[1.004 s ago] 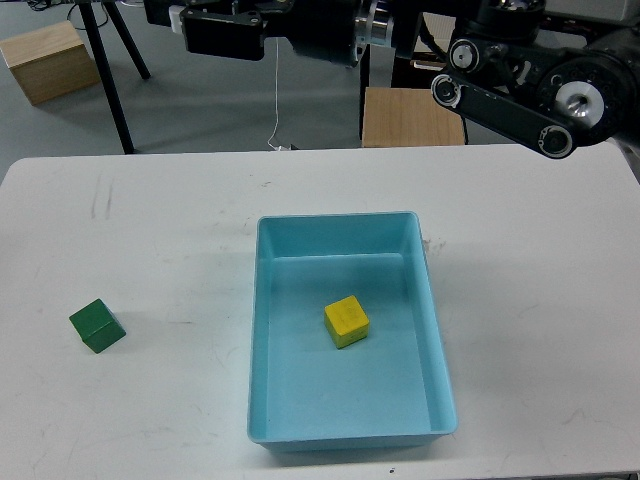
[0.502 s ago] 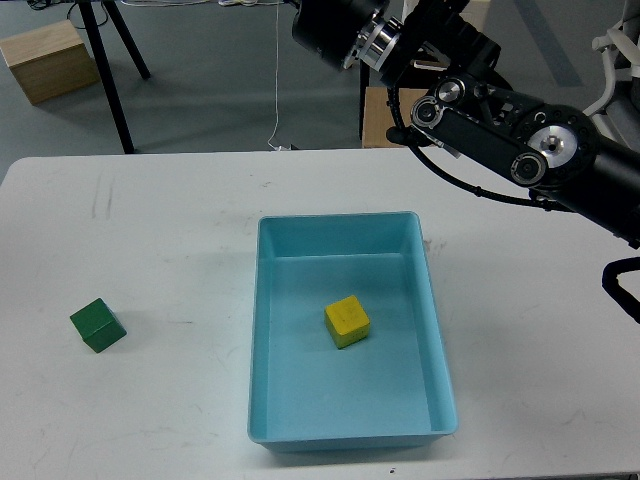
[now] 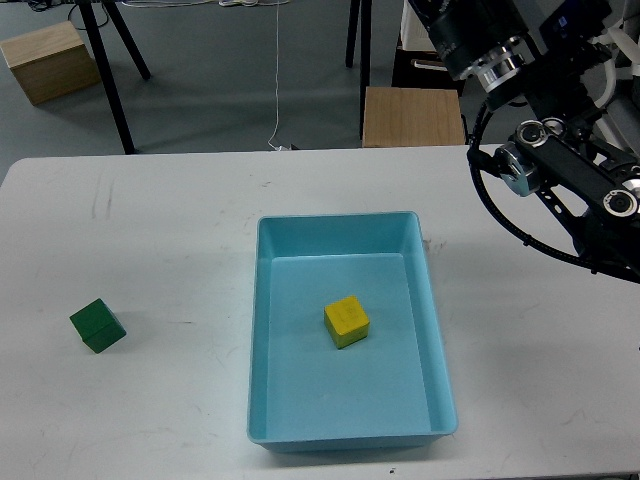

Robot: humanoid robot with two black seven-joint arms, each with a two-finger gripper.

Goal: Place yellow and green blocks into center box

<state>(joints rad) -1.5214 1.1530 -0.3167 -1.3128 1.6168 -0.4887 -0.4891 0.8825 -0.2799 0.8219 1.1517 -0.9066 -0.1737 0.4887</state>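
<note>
The right arm (image 3: 560, 180) is reaching in at the upper right, its far end running off the top edge, so the fingers are not showing and I cannot tell how far open they are or whether they are holding anything. The left arm is out of view. One yellow block (image 3: 346, 321) is lying on the floor of the single blue box (image 3: 262, 330), near its middle, well below and left of the arm. One green block (image 3: 97, 326) is sitting on the white table (image 3: 150, 220), well left of the box and apart from it.
</note>
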